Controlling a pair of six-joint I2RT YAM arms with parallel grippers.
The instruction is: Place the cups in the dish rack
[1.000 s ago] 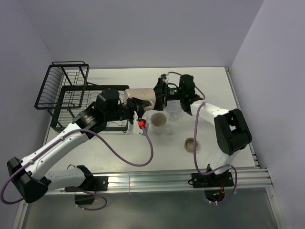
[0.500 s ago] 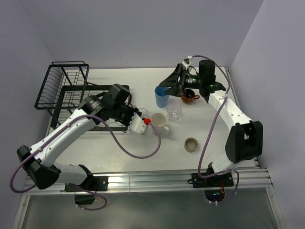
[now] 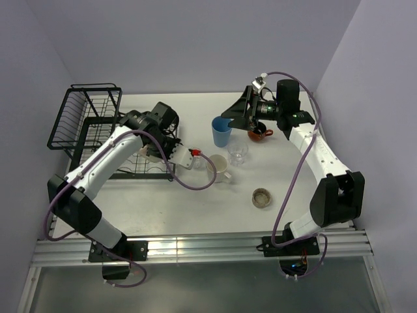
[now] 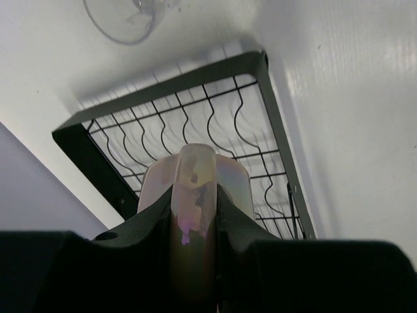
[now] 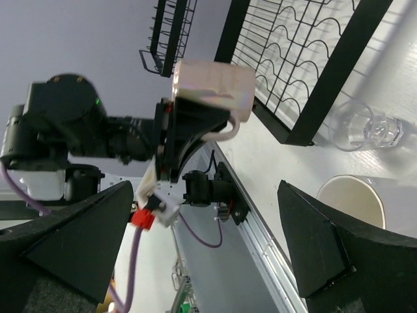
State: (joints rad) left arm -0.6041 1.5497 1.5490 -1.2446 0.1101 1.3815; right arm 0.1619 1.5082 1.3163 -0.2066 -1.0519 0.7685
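Left gripper: clenched on the handle of the pinkish mug; I see the handle pinched between the two dark fingers in the left wrist view.
Pinkish mug: off the table, held on its side over the flat slotted tray of the dish rack, near the tray's right end. I cannot tell whether it touches the wires.
Right gripper: released, jaws spread wide with nothing between them, hanging above the table just beside the blue tumbler.
Blue tumbler: upright on the table, right of the rack.
Dark brown-orange cup: on the table below the right wrist, right of the tumbler.
Clear glass by the rack: on the table just off the tray's corner.
Second clear glass: upright, between the tumbler and the cream mug.
Cream mug: upright on the table, mouth up, near the tray's front right corner.
Low brownish cup: on the table, nearest the arm bases, well apart from the rack.
Rack basket section: at the far left.
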